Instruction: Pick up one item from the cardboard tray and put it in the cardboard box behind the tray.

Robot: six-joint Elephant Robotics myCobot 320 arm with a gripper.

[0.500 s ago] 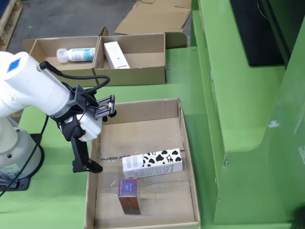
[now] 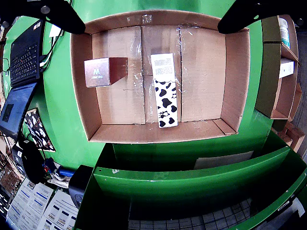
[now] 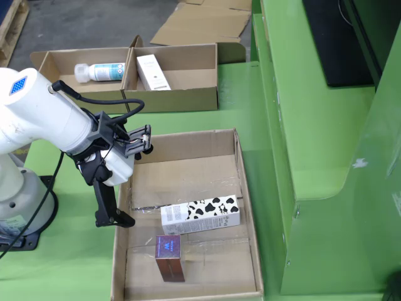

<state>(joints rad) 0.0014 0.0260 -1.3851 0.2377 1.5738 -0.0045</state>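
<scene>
Hovering at the cardboard tray's (image 3: 247, 207) 9 o'clock edge in the fixed view, the white arm (image 3: 44, 116) held its gripper (image 3: 128, 182) above the left wall, w/ nothing in it. One black finger (image 3: 113, 210) hung down outside that wall, tip near the green table (image 3: 69, 263); the other sat by the upper left corner. Jaws stood wide apart, empty — the wrist view confirmed it, dark fingertips (image 2: 60, 14) showing at 11 and 1 o'clock of the frame w/ the whole tray between them.

Inside the tray lay two items. A cow-print carton (image 3: 200, 215) rested on its side near center, long axis across the tray. A small maroon box (image 3: 169, 257) stood at about 7 o'clock from it, close but apart. In the wrist view the carton (image 2: 164, 90) ran 12 to 6 o'clock and the maroon box (image 2: 105, 71) sat at its 9 o'clock.

At the tray's 12 o'clock, fixed view, was the cardboard box (image 3: 182, 97), split in two compartments: a white bottle (image 3: 100, 71) lay in the left one, a white carton (image 3: 153, 73) in the right. Flattened cardboard (image 3: 200, 25) lay farther back on the floor. A laptop (image 2: 21, 72) showed at 9 o'clock in the wrist view.
</scene>
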